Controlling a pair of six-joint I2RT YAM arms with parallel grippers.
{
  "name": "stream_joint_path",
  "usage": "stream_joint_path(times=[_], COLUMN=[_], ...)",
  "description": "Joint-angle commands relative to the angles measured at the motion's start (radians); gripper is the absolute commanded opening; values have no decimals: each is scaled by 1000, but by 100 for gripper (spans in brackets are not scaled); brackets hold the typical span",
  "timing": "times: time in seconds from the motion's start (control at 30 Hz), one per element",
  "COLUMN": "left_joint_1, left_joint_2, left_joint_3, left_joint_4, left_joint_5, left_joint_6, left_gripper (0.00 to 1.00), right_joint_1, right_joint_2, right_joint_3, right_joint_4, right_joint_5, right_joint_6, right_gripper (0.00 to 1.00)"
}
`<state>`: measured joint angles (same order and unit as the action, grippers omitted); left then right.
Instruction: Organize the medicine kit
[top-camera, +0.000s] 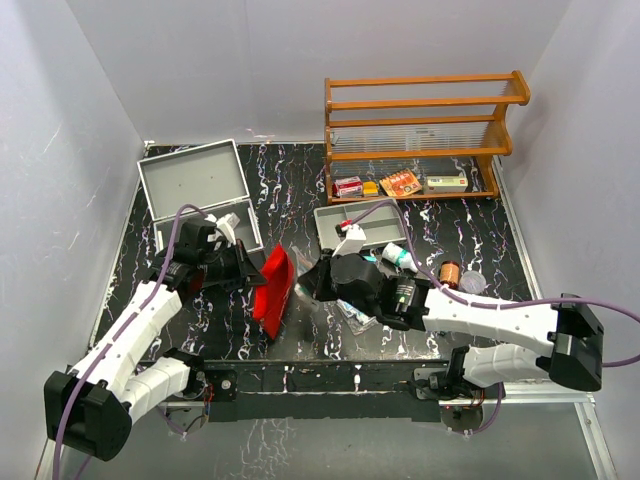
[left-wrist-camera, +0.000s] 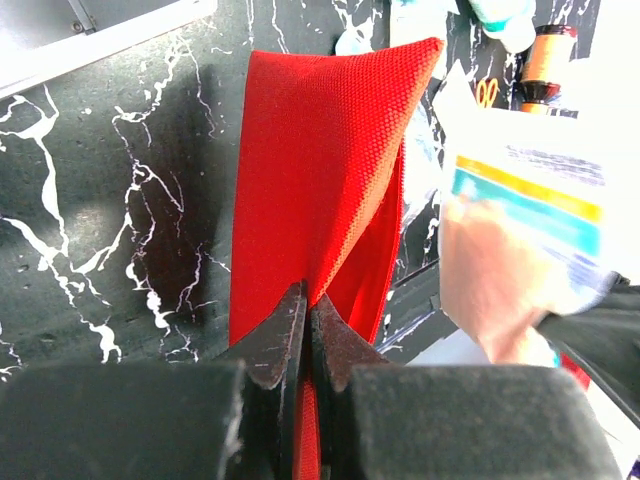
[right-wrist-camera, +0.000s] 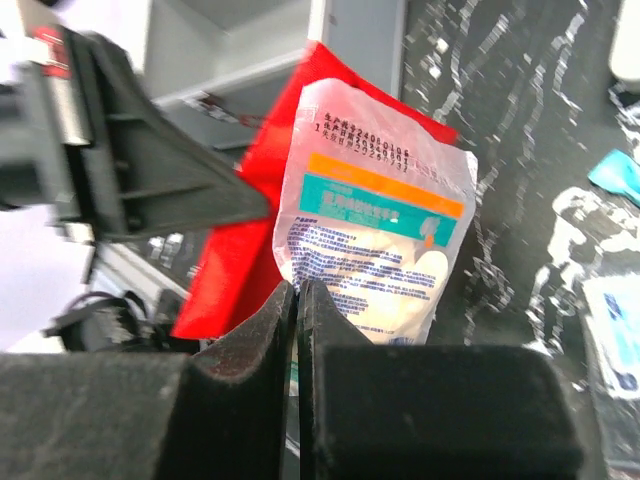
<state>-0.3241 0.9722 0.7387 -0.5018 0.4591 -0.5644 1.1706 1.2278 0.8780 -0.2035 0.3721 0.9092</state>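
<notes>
The left fingers (left-wrist-camera: 288, 332) pinch a flat red cloth pouch (left-wrist-camera: 320, 170). The right fingers (right-wrist-camera: 275, 330) pinch a white printed plastic packet (right-wrist-camera: 375, 230), its bottom hidden behind them.

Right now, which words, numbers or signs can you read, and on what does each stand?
Nothing can be read for certain.
On the plastic packet in the right gripper: digits and small print, too blurred to quote.
On the boxes on the wooden shelf: labels too small.
On the red pouch: no print shows.

Free tabletop (top-camera: 290, 190) between medicine kit (top-camera: 195, 178) and rack (top-camera: 420, 152), red pouch (top-camera: 274, 290) nearer
</notes>
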Motion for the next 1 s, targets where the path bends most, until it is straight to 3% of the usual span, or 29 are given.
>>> stream_joint_path(times=[0.0, 0.2, 0.47, 0.67, 0.97], left_joint_1=[-4, -4, -4, -5, -5], left_joint_2=[-1, -4, -12, -23, -27], left_joint_3=[33, 44, 65, 98, 110], left_joint_4=[49, 62, 42, 2, 1], left_joint_5=[57, 92, 137, 135, 72], left_joint_6=[-45, -98, -148, -173, -201], left_gripper=[0, 0, 0, 0, 0], right_joint_1=[2, 3, 3, 3, 3], right_joint_2=[-53, -39, 28, 60, 58], right_joint_3=[7, -13, -67, -90, -171], right_joint_4=[252, 472, 757, 786, 730], right_joint_5=[9, 2, -17, -9, 56], right_joint_6=[-32, -51, -205, -193, -43], right_gripper=[0, 0, 0, 0, 0])
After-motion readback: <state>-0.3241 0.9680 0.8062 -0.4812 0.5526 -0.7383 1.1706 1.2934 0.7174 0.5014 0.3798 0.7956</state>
